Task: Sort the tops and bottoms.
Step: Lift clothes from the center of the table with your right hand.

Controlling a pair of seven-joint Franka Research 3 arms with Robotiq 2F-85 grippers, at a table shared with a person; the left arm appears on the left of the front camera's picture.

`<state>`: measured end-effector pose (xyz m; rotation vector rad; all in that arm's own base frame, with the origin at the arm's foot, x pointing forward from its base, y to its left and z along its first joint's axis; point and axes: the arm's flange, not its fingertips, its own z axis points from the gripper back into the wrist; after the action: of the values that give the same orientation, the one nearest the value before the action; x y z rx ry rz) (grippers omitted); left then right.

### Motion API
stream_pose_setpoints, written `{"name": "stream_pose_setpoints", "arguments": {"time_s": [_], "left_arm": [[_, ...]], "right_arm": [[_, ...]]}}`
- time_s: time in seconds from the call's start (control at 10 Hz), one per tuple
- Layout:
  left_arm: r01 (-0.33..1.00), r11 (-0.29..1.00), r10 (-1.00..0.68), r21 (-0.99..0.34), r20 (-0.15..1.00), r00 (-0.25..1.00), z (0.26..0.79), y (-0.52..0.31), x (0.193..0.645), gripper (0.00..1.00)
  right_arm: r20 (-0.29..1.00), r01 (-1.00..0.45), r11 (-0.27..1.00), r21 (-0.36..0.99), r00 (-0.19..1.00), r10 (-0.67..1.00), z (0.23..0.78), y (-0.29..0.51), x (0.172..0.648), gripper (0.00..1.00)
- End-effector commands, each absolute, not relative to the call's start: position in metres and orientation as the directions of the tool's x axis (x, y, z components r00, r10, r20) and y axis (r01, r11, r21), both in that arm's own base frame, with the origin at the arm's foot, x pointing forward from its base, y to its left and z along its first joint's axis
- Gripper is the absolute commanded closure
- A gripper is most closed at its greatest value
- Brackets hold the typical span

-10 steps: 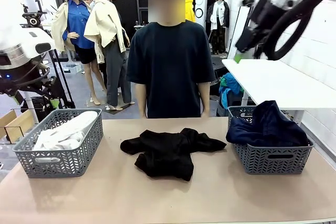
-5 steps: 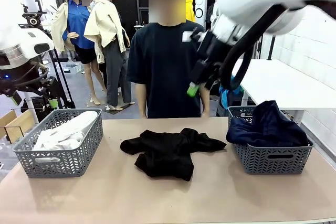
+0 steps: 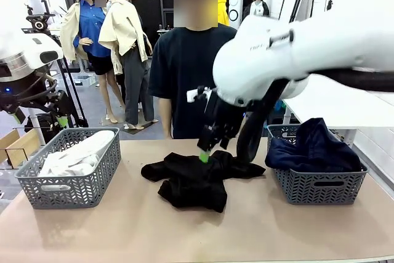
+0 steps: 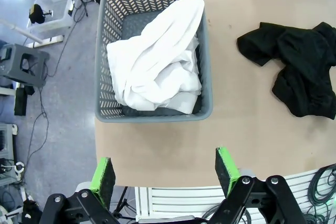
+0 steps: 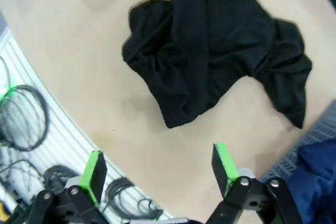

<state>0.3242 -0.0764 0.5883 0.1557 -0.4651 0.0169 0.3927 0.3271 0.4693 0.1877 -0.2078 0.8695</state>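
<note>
Black garment (image 3: 196, 180) sprawls mid-bench, its long axis running left to right, directly beneath the right gripper (image 3: 205, 152), whose fingers are spread; the left gripper (image 4: 164, 170), also spread, hangs far left above the white tops (image 4: 157, 59).

The right arm reaches across the middle of the table (image 3: 123, 232), its gripper (image 3: 208, 151) poised just above the black garment (image 3: 194, 177), fingers (image 3: 204, 156) pointing down and spread apart. White tops (image 3: 77, 155) fill the grey basket (image 3: 68, 186) at the left; navy bottoms (image 3: 314, 146) fill the grey basket (image 3: 317, 186) at the right. A person in a black T-shirt (image 3: 191, 72) stands at the far side.
</note>
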Motion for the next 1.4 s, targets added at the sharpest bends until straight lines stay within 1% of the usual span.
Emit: {"name": "stream_pose_setpoints", "arguments": {"time_s": [0.0,0.1,0.2,0.3,0.6,0.7,0.9,1.3], "left_arm": [[-0.048,0.989,-0.019,0.142,0.439,0.898,0.589,-0.073,0.324,0.00],[-0.048,0.989,-0.019,0.142,0.439,0.898,0.589,-0.073,0.324,0.00],[-0.048,0.989,-0.019,0.142,0.439,0.898,0.589,-0.073,0.324,0.00],[-0.048,0.989,-0.019,0.142,0.439,0.898,0.589,-0.073,0.324,0.00],[-0.048,0.989,-0.019,0.142,0.439,0.898,0.589,-0.073,0.324,0.00],[-0.048,0.989,-0.019,0.142,0.439,0.898,0.589,-0.073,0.324,0.00],[-0.048,0.989,-0.019,0.142,0.439,0.898,0.589,-0.073,0.324,0.00],[-0.048,0.989,-0.019,0.142,0.439,0.898,0.589,-0.073,0.324,0.00]], "right_arm": [[0.221,-0.773,0.634,-0.012,0.617,0.756,0.427,0.344,0.386,0.00],[0.206,-0.779,0.625,-0.050,0.604,0.770,0.410,0.353,0.384,0.00],[0.199,-0.769,0.633,-0.087,0.609,0.768,0.404,0.350,0.381,0.00],[0.212,-0.790,0.614,0.003,0.600,0.771,0.423,0.342,0.382,0.00],[0.212,-0.790,0.614,0.003,0.600,0.771,0.423,0.342,0.382,0.00],[0.210,-0.785,0.619,-0.024,0.601,0.771,0.417,0.346,0.384,0.00],[0.172,-0.792,0.611,-0.005,0.601,0.780,0.385,0.363,0.411,0.00],[0.098,-0.803,0.593,0.053,0.596,0.797,0.350,0.374,0.423,0.00]]}}
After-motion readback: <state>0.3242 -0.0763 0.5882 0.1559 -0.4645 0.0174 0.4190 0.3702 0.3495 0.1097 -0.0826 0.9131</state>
